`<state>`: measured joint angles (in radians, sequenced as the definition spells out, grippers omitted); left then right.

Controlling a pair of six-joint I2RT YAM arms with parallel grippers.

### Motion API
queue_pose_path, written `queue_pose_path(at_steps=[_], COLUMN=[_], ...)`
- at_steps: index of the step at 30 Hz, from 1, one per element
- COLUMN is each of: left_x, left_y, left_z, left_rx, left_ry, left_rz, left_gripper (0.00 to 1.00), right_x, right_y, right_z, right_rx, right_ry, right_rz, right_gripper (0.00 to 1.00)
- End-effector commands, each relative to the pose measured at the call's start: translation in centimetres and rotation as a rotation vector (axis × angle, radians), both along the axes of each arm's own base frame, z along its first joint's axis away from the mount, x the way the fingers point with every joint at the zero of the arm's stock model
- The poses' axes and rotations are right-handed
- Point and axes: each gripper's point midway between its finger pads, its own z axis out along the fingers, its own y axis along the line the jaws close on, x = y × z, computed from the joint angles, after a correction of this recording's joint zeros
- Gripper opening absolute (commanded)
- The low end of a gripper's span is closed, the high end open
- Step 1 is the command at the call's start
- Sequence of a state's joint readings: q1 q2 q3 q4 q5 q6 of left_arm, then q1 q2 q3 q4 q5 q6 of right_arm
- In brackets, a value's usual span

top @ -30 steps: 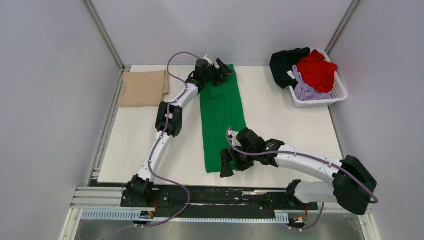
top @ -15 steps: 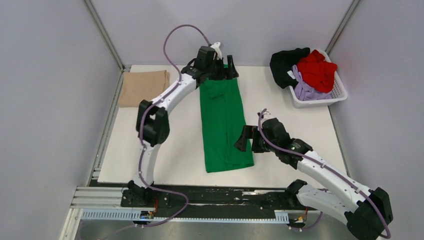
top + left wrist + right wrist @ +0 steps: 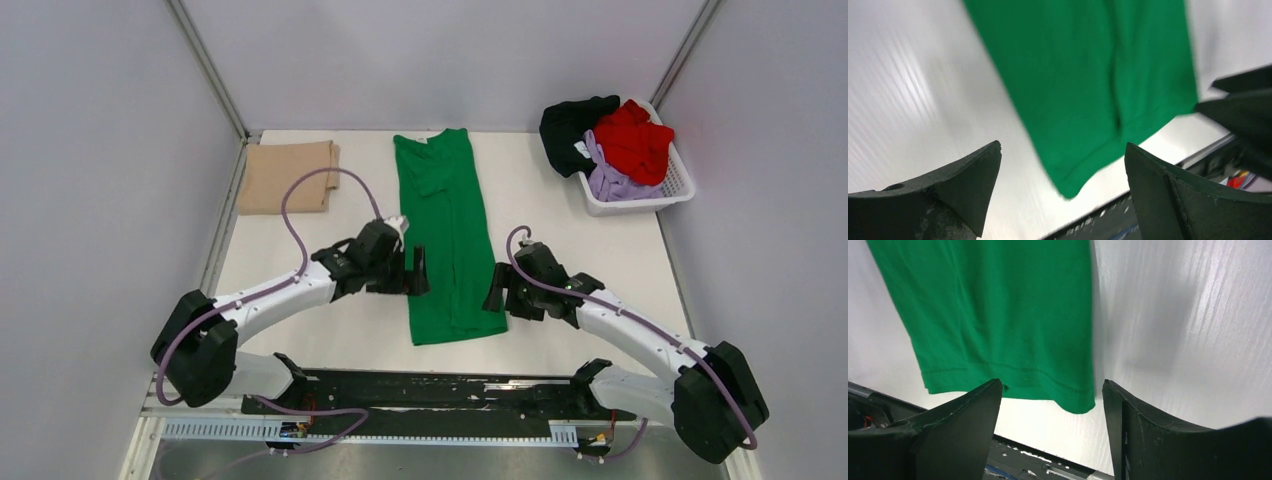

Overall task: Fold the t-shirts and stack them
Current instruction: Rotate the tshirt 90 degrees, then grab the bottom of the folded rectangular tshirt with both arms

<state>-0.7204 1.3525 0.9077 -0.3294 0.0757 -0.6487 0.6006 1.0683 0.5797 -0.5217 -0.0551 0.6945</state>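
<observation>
I am watching two grippers hovering, both spread and empty: the left gripper (image 3: 418,271) just left of the one green shirt (image 3: 445,240), the right gripper (image 3: 495,290) by its right edge. One folded tan shirt (image 3: 288,177) is lying far left. One basket (image 3: 640,206), far right, is holding three: black shirt (image 3: 568,126), red shirt (image 3: 636,140), lavender shirt (image 3: 610,182).

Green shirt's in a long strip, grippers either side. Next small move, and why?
The green shirt lies flat as a narrow strip. The left gripper and right gripper sit open on either side of its near part, holding nothing. I'd probably lower both to pinch the near corners, ready for a crosswise fold.
</observation>
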Motion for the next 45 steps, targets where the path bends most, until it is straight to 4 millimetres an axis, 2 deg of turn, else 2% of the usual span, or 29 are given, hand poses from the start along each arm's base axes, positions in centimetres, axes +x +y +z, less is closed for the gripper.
queue_pose_path(at_steps=[1,2,4,10,18,19,25,33,35,36,38,41,45], left_x=[-5.7,-6.7,-8.3,-10.5,-11.0,-11.1,-11.3,-11.4,-11.6,-11.8,-12.3,-13.5,-14.4], left_y=[1.0,1.5,1.2,0.1,1.4,1.5,0.6,1.4,1.5,1.5,1.5,1.3,2.5], left_z=[-2.1,-3.3,-4.1,-6.4,-9.2,-9.4,-10.4,-12.1,-12.1,-12.1,-11.9,-11.3,-11.1], left_rx=[-0.048,-0.034,-0.039,-0.002,0.138,0.142,0.114,0.174,0.176,0.178,0.179,0.168,0.202], left_ry=[0.147,0.177,0.212,0.291,0.318,0.318,0.340,0.364,0.372,0.380,0.392,0.404,0.416], left_rz=[0.064,0.064,0.049,0.015,0.061,0.067,0.056,0.089,0.083,0.075,0.063,0.033,0.054], left_gripper=[1.00,0.99,0.98,0.86,0.73,0.69,0.61,0.41,0.32,0.24,0.16,0.14,0.17], right_x=[0.2,0.1,-0.2,-1.4,-2.5,-2.6,-3.2,-4.2,-4.2,-4.3,-4.4,-5.0,-5.9], right_y=[-0.1,-0.2,-0.3,-0.3,-1.1,-1.1,-0.5,-0.1,-0.1,-0.1,0.1,0.7,1.3], right_z=[-0.9,-1.2,-1.9,-3.4,-4.7,-4.8,-4.3,-3.9,-3.9,-3.9,-3.7,-3.2,-2.4], right_rx=[-0.026,-0.036,-0.047,-0.043,-0.060,-0.061,-0.008,0.044,0.045,0.046,0.063,0.112,0.179], right_ry=[0.021,0.030,0.051,0.104,0.137,0.137,0.133,0.123,0.126,0.128,0.136,0.144,0.143], right_rz=[0.005,0.007,0.015,0.033,0.026,0.026,0.056,0.095,0.093,0.092,0.096,0.109,0.131], right_gripper=[0.70,0.67,0.62,0.49,0.19,0.17,0.01,0.00,0.00,0.00,0.00,0.00,0.00])
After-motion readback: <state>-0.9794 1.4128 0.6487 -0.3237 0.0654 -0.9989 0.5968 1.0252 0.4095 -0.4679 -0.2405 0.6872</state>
